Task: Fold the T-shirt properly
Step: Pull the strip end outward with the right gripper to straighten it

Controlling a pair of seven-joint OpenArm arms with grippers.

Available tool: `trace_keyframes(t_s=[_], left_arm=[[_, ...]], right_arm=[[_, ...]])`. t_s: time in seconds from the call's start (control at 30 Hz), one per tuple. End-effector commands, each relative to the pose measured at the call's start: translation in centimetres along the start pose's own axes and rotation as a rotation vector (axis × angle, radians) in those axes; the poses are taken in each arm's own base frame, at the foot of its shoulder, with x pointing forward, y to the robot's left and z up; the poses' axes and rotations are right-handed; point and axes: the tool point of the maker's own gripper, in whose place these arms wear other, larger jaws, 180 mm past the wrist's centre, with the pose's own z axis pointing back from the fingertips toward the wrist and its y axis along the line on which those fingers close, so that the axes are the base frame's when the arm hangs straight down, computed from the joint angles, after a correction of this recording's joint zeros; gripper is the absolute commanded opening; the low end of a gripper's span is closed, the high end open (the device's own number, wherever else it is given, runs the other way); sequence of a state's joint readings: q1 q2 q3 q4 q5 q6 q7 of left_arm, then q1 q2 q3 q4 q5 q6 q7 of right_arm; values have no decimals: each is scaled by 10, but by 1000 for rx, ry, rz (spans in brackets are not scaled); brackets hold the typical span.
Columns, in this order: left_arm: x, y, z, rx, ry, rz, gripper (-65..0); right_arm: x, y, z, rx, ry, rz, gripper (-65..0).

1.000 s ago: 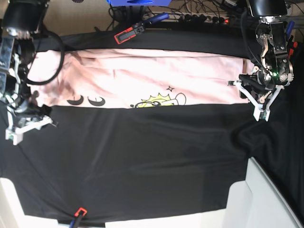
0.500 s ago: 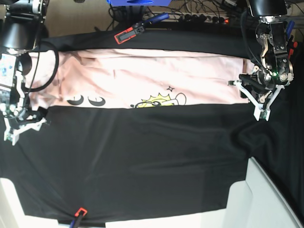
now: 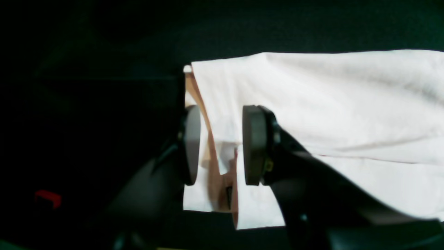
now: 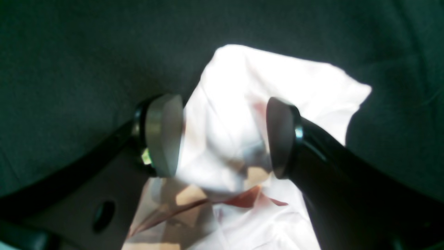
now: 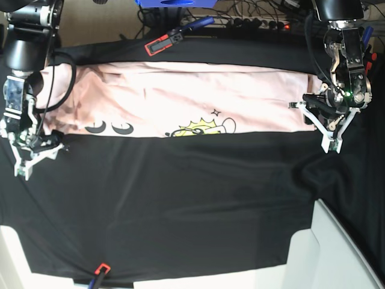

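Three views: inspected in turn.
Base: T-shirt (image 5: 180, 108) lies folded lengthwise on black table cover (image 5: 180, 205), far half.
Left wrist: left gripper (image 3: 218, 146) narrow, astride shirt corner; grip uncertain.
Right wrist: right gripper (image 4: 222, 139) wide, straddling bunched cloth.

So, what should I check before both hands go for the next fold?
1. Left hand over the T-shirt end edge: ok, pads straddle it.
2. Left hand gripping cloth: cannot tell, jaws stand apart.
3. Right hand gripping cloth: not ok, jaws open over a bunched corner.
4. T-shirt lying as a flat strip: ok, though wrinkled at the right hand's end.
5. Print visible along the near edge: ok.
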State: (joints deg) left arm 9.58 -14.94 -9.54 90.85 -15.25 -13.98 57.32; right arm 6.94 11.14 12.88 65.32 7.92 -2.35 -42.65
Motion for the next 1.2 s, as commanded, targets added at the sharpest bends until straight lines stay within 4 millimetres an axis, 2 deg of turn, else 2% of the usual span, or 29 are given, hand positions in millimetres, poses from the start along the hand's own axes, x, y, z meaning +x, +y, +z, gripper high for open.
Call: trace_keyframes(t_s=[0.0, 0.2, 0.3, 0.43, 0.57, 0.67, 0.77, 0.83, 1.07, 1.17], left_arm=[[13, 5, 4, 8, -41, -7, -445], [14, 2, 3, 3, -43, -1, -445], [13, -2, 2, -3, -42, 4, -445], [14, -2, 2, -4, -43, 6, -445], [14, -2, 2, -4, -45, 6, -445], [14, -1, 2, -3, -45, 5, -445], [14, -1, 2, -3, -45, 5, -445], [14, -1, 2, -3, -45, 5, -445], [15, -1, 2, 0, -46, 3, -445], [15, 1, 3, 2, -46, 1, -445]], right_arm=[[22, -5, 4, -9, -55, 1, -326], [25, -5, 5, -8, -63, -1, -598], [25, -6, 5, -9, -62, -8, -644], [28, -6, 15, -11, -95, -10, -650], [31, -24, 29, -51, -145, -97, -650], [26, -32, 35, -66, -138, -118, -650], [19, -29, 34, -60, -119, -132, -650], [13, -37, 36, -72, -117, -176, -650], [5, -42, 43, -82, -127, -219, -650], [-4, -57, 44, -121, -115, -282, -650]])
